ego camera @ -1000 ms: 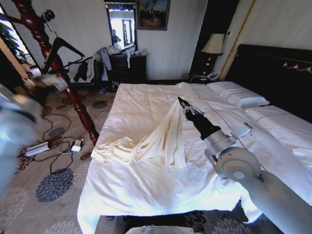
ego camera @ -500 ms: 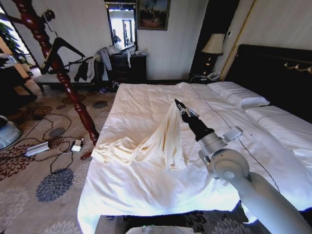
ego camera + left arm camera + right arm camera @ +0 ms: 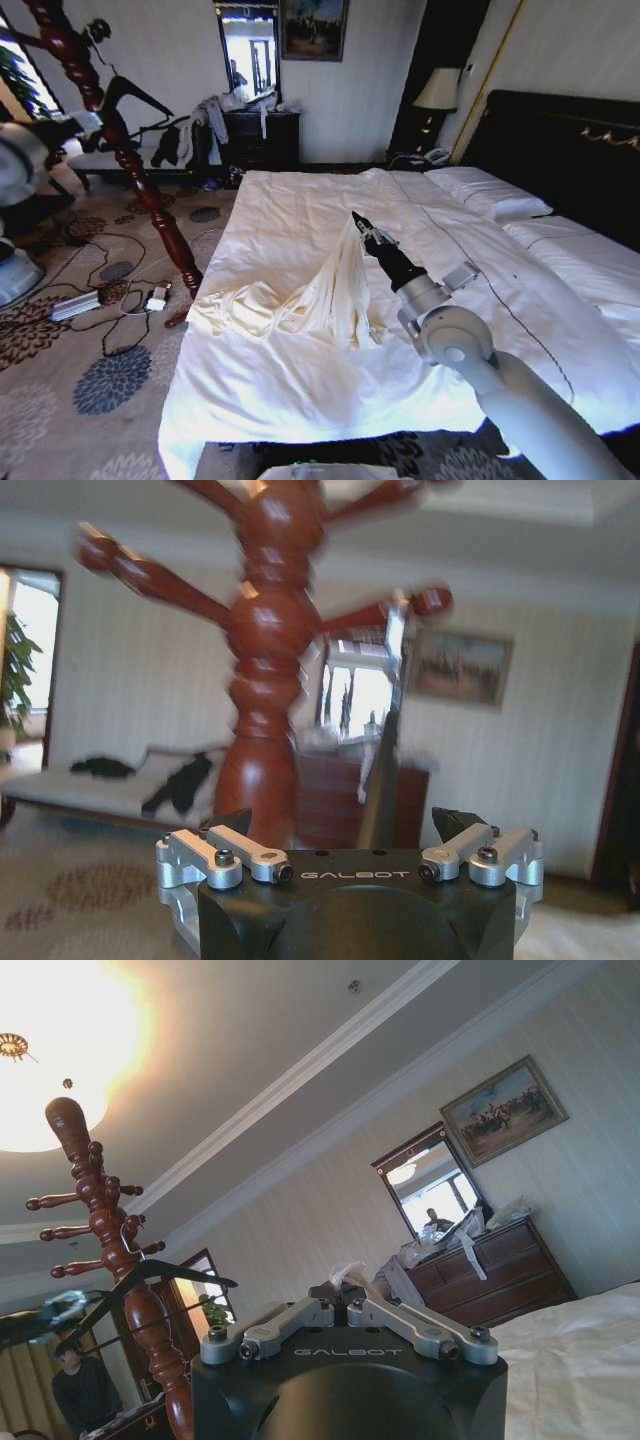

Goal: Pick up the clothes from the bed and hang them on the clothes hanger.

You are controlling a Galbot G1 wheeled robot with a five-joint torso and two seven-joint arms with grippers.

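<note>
Cream-yellow thin garment [image 3: 320,290] lifted in a peak at the middle of the white-quilted bed [image 3: 300,390].
Right gripper [image 3: 357,221] pinches its top; left gripper [image 3: 345,835] gapes beside the reddish wooden pole [image 3: 262,680].

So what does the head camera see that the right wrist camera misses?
Head view alone: the clothes trailing across the bed, pinched up into a peak by the right tool.

Right wrist view alone: the ceiling and its glowing lamp, plus a scrap of fabric between the shut fingers.

Both: the wooden pole carrying the black clothes hanger, and the mirror.
</note>
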